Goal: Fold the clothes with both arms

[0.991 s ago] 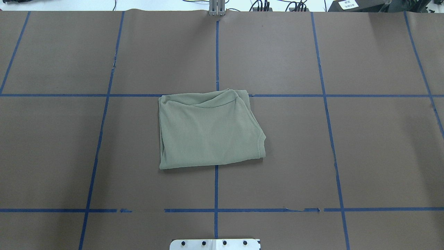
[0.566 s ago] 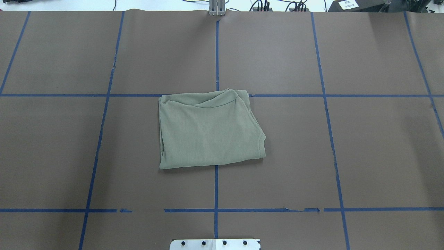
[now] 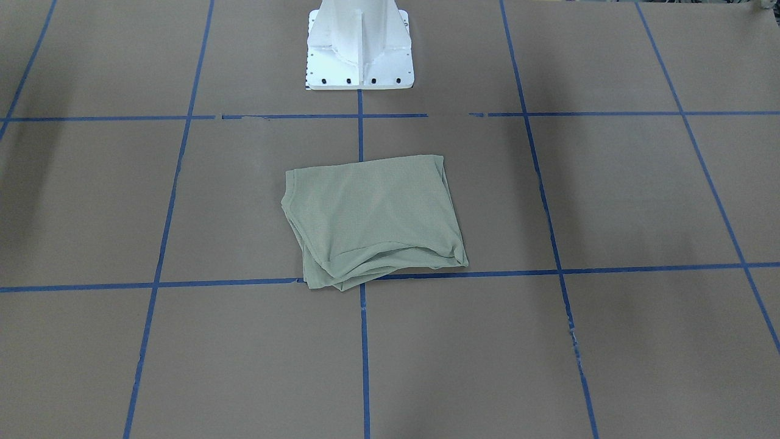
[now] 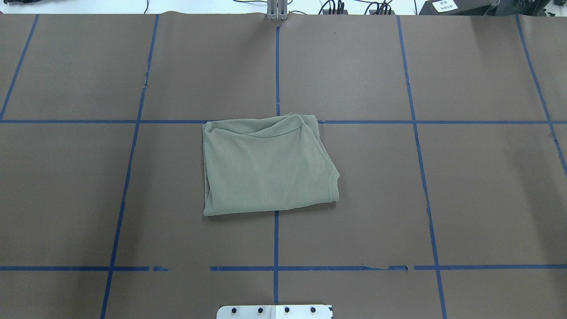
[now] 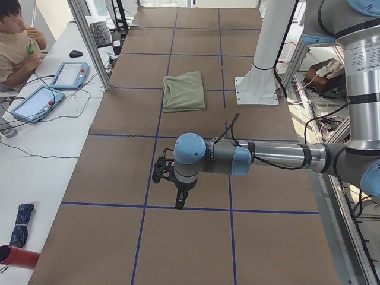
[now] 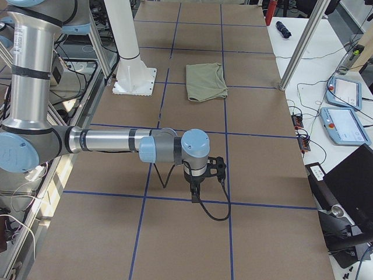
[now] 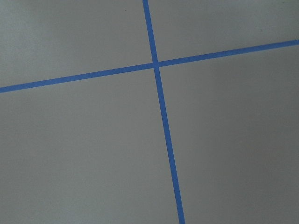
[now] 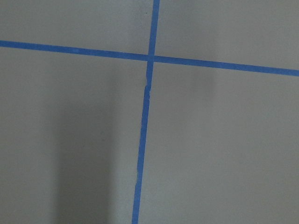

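My left gripper hangs over the table, nine o'clock of the shirt; I cannot tell its claw opening. The shirt lies folded mid-table, twelve o'clock from the pedestal. My right gripper hangs at three o'clock, and I cannot tell its opening either.

one shirt, two arms, one person

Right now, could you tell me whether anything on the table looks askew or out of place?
The folded shirt is slightly lopsided: its right side slants outward, and the layers at its far edge lie uneven. The blue tape line nearest the robot has gaps.
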Controlling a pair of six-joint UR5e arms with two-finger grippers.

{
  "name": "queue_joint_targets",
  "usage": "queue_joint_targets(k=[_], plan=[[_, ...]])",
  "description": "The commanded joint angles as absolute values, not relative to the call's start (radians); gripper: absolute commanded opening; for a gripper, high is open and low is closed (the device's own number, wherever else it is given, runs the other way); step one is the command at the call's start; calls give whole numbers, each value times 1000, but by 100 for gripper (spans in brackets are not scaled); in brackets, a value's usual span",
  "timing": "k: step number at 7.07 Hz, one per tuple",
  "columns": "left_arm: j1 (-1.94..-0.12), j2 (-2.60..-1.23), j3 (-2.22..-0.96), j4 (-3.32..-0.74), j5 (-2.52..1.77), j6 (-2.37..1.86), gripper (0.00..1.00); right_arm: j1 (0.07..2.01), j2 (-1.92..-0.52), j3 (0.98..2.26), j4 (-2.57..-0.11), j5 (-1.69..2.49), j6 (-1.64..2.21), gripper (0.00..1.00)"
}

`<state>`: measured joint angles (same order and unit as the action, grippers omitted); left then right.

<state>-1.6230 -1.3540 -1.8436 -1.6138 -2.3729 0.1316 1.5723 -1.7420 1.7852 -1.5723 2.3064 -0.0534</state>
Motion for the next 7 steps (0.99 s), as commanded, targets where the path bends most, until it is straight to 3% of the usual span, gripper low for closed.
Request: queue_joint_targets(k=[1,7], plan=[[-1623,-1351,-1847,-1614,-2373,132,100,1572,-1743,1783,-1572,2312,-52,100],[-1624,-1342,-1845,-1614,-2375,130,100,1572,-1756,1787,-1572,2312,-52,100]])
